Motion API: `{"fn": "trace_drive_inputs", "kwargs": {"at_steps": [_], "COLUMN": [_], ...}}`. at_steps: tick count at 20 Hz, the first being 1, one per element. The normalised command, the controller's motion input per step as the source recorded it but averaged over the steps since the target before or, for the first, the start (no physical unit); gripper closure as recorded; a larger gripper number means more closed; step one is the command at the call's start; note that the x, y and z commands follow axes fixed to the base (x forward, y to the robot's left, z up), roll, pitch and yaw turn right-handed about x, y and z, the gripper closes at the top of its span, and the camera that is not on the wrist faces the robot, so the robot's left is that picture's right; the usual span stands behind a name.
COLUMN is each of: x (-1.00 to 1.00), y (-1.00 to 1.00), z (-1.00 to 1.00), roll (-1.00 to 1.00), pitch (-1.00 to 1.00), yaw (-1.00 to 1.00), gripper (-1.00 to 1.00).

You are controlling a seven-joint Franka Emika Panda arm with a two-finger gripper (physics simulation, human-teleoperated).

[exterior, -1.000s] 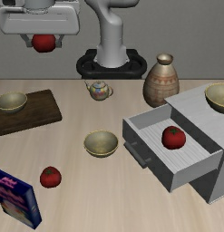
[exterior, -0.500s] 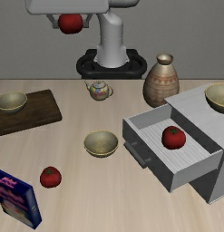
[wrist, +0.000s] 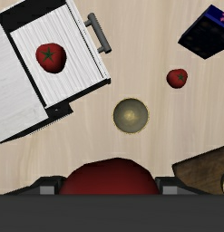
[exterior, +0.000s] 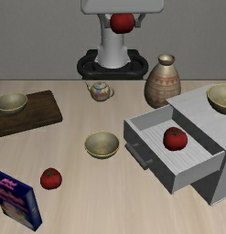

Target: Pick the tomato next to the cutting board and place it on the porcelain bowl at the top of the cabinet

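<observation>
High above the table, my gripper (exterior: 123, 24) is shut on a red tomato (exterior: 123, 22), in front of the arm's column. In the wrist view that tomato (wrist: 112, 176) bulges between my fingertips. The porcelain bowl (exterior: 220, 98) rests on top of the white cabinet (exterior: 208, 119) at the exterior view's right. A second tomato (exterior: 175, 138) (wrist: 51, 57) lies inside the cabinet's open drawer (exterior: 178, 157). A third tomato (exterior: 51, 178) (wrist: 177, 78) sits on the table near a blue box. The wooden cutting board (exterior: 27, 114) carries a bowl (exterior: 11, 102).
A bowl (exterior: 102, 144) (wrist: 130, 115) stands mid-table. A striped vase (exterior: 163, 81) and a small teapot (exterior: 99, 90) sit toward the back. The blue box (exterior: 17, 200) (wrist: 208, 29) stands at the front corner on the exterior view's left.
My gripper has carried the tomato toward the exterior view's right, from above the cutting board side to in front of the arm's column. Nothing on the table moved.
</observation>
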Motion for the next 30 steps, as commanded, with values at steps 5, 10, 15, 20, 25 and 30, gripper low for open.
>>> {"fn": "trace_drive_inputs", "kwargs": {"at_steps": [5,10,15,20,25,30], "x": [0.00,0.00,0.00,0.00,0.40,1.00], "y": [1.00,1.00,1.00,1.00,0.60,0.00], "z": [0.00,0.00,0.00,0.00,0.00,0.00], "roll": [0.00,0.00,0.00,0.00,0.00,0.00], "pitch": [0.00,0.00,0.00,0.00,0.00,0.00], "yaw": [0.00,0.00,0.00,0.00,0.00,0.00], "gripper": [1.00,1.00,1.00,1.00,1.00,1.00]}}
